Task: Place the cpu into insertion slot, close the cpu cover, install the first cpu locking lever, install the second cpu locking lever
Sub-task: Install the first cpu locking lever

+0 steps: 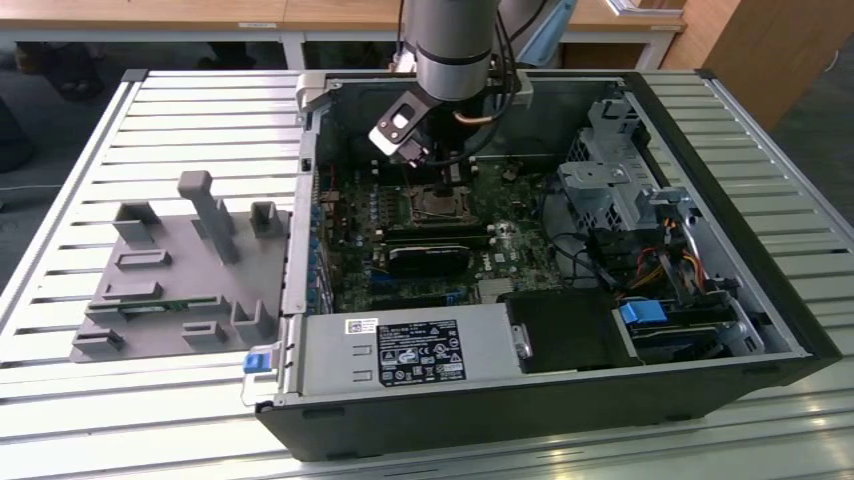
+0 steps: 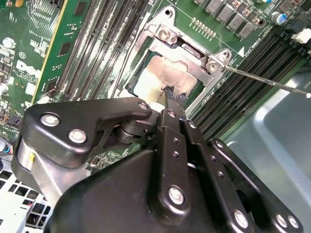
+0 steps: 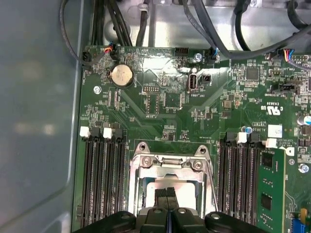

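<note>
The cpu (image 2: pixel 155 73) is seated, cover (image 2: pixel 192 60) down — gripper (image 2: pixel 171 93), jaws together, tips at the cpu; one lever (image 2: pixel 272 83) juts free, seemingly unlatched.

From my station I see a pale metal table (image 1: pixel 160 100) built of long slats with dark gaps between them. Two things sit directly on it. An open black computer case (image 1: pixel 534 425) lies on its side toward the exterior view's right, and a grey plastic holder (image 1: pixel 174 250) with upright posts sits toward the left, just beside the case.
</note>
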Motion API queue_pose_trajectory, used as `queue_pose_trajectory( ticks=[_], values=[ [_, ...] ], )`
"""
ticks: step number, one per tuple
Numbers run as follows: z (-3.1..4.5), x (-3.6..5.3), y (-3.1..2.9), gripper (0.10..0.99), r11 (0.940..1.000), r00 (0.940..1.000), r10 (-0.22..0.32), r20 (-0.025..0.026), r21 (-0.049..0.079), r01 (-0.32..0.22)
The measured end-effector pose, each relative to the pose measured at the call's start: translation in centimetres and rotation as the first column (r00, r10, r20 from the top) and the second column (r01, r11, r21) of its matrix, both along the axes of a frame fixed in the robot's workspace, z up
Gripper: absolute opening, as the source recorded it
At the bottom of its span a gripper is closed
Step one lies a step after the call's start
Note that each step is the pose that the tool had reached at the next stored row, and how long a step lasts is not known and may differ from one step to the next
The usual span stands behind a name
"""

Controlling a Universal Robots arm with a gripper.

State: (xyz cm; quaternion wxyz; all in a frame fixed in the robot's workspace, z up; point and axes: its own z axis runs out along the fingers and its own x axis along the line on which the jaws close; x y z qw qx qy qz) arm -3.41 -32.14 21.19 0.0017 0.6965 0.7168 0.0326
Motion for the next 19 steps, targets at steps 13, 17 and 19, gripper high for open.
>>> queue_pose_trajectory(
  ticks=[13, 17, 19],
  values=[
    [0.57, 0.07, 0.0, 0.106, 1.0, 1.0, 0.0, -0.0001, 0.0, 0.0],
    [0.8, 0.09, 0.0, 0.106, 1.0, 1.0, 0.0, 0.0, 0.0, 0.0],
    [0.86, 0.1, 0.0, 0.106, 1.0, 1.0, 0.0, 0.0, 0.0, 0.0]
  ],
)
